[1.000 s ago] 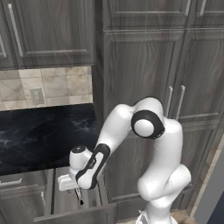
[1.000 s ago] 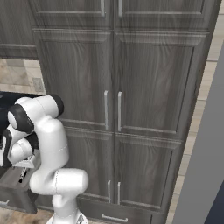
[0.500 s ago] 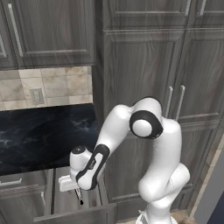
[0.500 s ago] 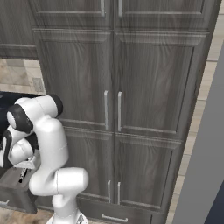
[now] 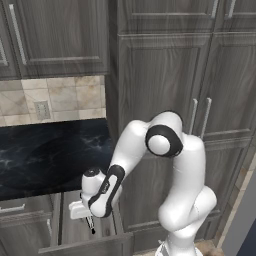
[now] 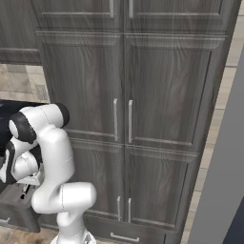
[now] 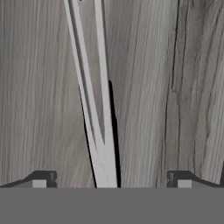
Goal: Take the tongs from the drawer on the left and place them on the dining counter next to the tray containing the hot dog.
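Room: sim kitchen w/ dark grey wood-grain cabinetry. Tall cabinet doors (image 6: 124, 95), 2 w/ long silver handles side by side in right base view, plus more panels above and below. Upper cabinet (image 5: 55, 35) over a beige tile backsplash (image 5: 55, 100) w/ 1 wall outlet (image 5: 42, 109).

Surface: 1 black marble-look counter (image 5: 45, 155) under the backsplash, left of the tall cabinets.

1 white arm (image 5: 175, 165) w/ dark joints rises at lower right of left base view, bends down and left toward the open drawer.

1 drawer (image 5: 75, 230) stands pulled out below the black surface; grey wood-grain floor inside, front panel at the bottom edge of left base view. In right base view its dark front shows at lower left (image 6: 16, 212). 2nd closed drawer front w/ short silver handle sits to its left (image 5: 15, 210).

1 gripper (image 5: 89, 226) points down into the drawer. In hand view the 2 fingers (image 7: 43, 179) stand spread wide, one at each lower corner, nothing between them gripped.

1 pair of tongs (image 7: 94, 109) lies flat on the drawer floor, straight below the hand: 2 slim silvery arms, joined near the bottom of hand view, splaying apart toward the top, dark shadow along one side. Tongs lie between the two fingers, apart from both.
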Available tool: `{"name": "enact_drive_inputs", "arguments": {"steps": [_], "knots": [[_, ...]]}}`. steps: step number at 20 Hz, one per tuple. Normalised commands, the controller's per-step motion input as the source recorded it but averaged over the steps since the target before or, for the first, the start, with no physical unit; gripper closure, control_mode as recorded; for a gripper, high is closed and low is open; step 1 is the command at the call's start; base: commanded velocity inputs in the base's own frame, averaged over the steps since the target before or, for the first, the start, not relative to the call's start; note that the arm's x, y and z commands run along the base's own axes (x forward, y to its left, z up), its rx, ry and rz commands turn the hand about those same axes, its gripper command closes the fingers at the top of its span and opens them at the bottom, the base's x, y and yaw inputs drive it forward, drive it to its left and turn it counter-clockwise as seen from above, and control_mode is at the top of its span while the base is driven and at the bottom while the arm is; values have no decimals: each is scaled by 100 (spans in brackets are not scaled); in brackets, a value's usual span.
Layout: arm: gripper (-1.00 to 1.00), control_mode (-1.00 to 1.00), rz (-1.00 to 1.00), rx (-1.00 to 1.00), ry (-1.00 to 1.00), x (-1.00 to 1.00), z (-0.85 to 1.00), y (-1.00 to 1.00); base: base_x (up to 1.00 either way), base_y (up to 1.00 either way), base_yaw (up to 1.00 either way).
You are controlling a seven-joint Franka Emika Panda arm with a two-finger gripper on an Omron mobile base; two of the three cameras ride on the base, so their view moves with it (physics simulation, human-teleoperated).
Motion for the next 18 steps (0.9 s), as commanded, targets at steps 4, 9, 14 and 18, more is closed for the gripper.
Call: {"name": "enact_drive_inputs", "arguments": {"steps": [4,9,14,18], "knots": [[-100,-100,-1,0,0,0,-20,0,0,0,0],[-100,-100,-1,0,2,0,-25,4,0,0,0],[-100,-100,0,0,0,0,-14,11,0,0,0],[-100,-100,0,0,0,0,-15,4,0,0,0]]}}
